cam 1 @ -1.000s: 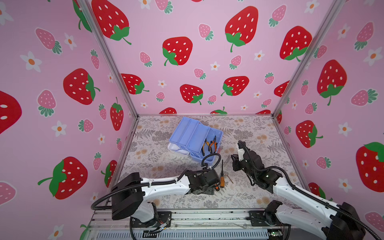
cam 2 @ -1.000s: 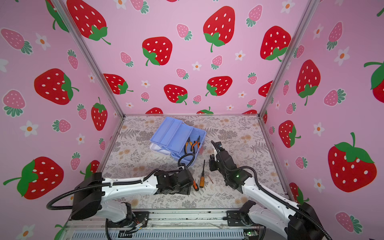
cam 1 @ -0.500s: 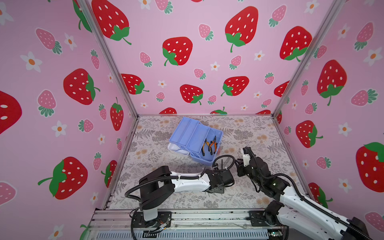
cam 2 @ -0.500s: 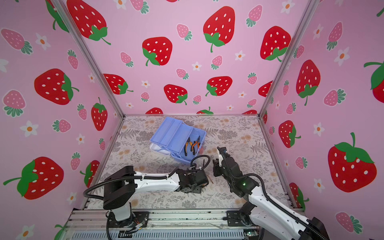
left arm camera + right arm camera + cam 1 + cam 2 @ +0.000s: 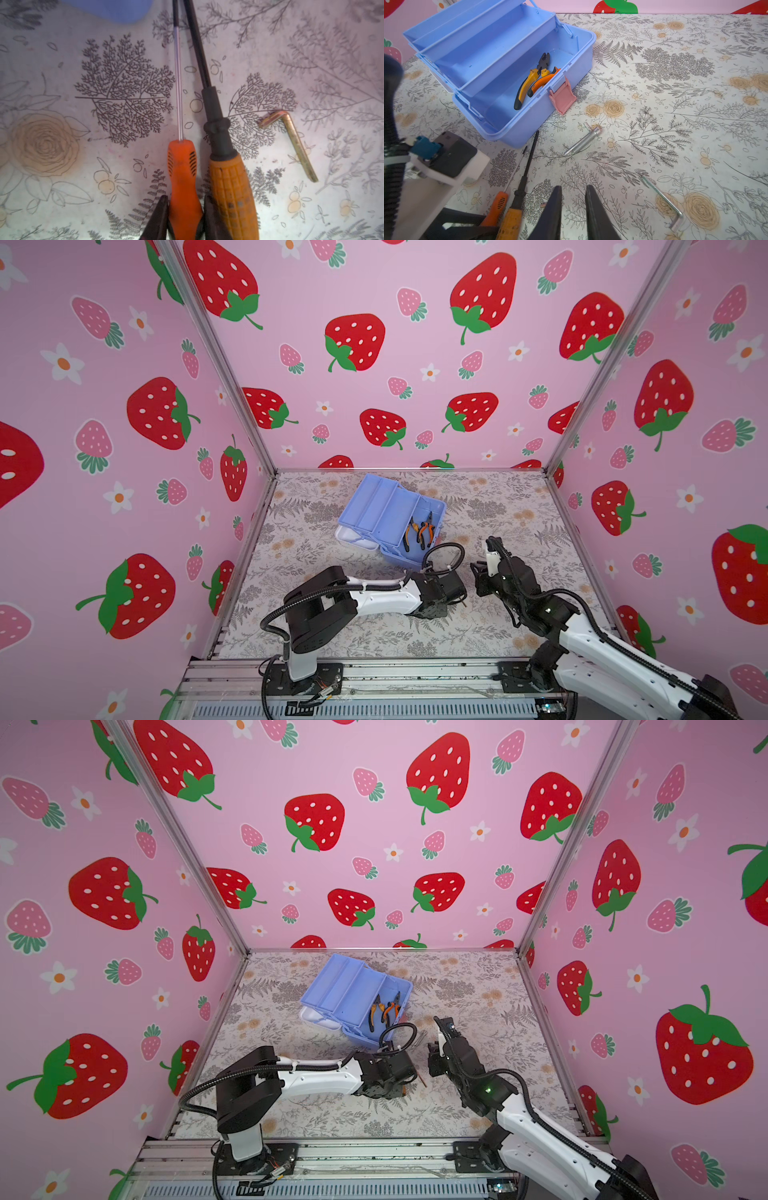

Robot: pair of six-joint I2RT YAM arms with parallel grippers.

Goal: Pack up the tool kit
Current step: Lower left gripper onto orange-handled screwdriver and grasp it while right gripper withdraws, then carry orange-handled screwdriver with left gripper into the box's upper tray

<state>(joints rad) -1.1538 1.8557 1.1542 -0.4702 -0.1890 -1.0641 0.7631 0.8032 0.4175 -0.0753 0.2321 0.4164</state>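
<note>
Here, nearest the rig, the left jaws pinch the red-orange plastic handle of the slim silver-shafted screwdriver (image 5: 182, 166), which lies on the floral-printed table (image 5: 62, 62). One finger is wedged into the seam against the fatter yellow-orange, black-shafted screwdriver (image 5: 228, 187) touching it. That is the likely trouble: a lift may drag or roll the neighbour along. The grip also sits far back on the handle, so the long shaft may droop and catch the box wall on the way in. The small brass L-shaped hex key (image 5: 297, 145) lies near and could be knocked. The right jaws hang narrowly parted and empty over the table, close enough to the left wrist to risk a bump if both arms move together. Beside and beyond them lie a silver hex key (image 5: 662, 199) and a silver threaded bolt (image 5: 583, 141). Farther still is the periwinkle-blue plastic tool box (image 5: 529, 128), trays fanned open, pink latch (image 5: 562, 99) hanging down, orange-handled pliers (image 5: 533, 83) already in its base. Compared with a second ago, the left arm has swung rightward over the screwdrivers, largely hiding them in both top views, and its jaws have narrowed from wide. The box and pliers have not moved.
</note>
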